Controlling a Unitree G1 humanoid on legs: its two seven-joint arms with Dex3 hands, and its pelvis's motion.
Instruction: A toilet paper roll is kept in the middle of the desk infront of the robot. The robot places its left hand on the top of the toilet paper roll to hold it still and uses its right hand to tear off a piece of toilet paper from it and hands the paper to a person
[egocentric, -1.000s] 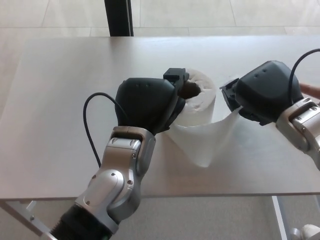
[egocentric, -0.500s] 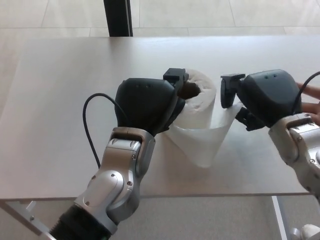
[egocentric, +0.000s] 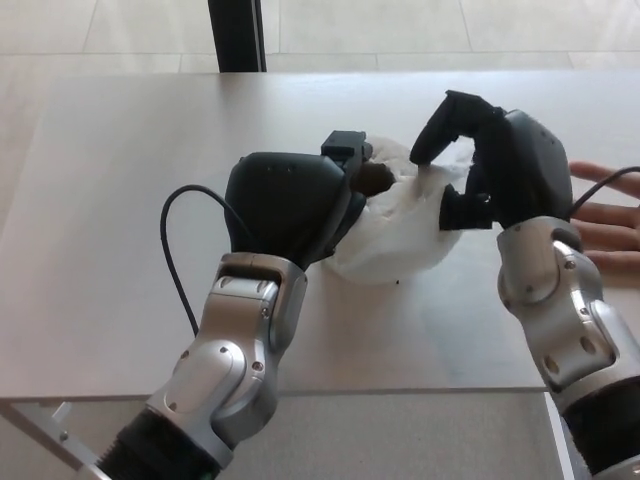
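Note:
A white toilet paper roll (egocentric: 395, 245) stands on the pale desk (egocentric: 110, 190) near its middle. My left hand (egocentric: 290, 205) lies over the roll's top left, one fingertip (egocentric: 347, 150) at the cardboard core, pressing down on it. My right hand (egocentric: 490, 165) is at the roll's right side, turned wrist-down. Its fingers curl over from above and the thumb closes from below on the loose paper sheet (egocentric: 440, 180). The sheet is bunched against the roll. Most of the roll's left half is hidden by my left hand.
A person's open hand (egocentric: 605, 215) rests palm-down on the desk at the right edge, just beyond my right wrist. A dark post (egocentric: 237, 35) stands behind the desk's far edge. A black cable (egocentric: 172, 250) loops from my left wrist.
My right hand has swung in toward the roll and rotated, pulling the hanging sheet up and bunching it against the roll. The person's hand has come further into view. My left hand stays put.

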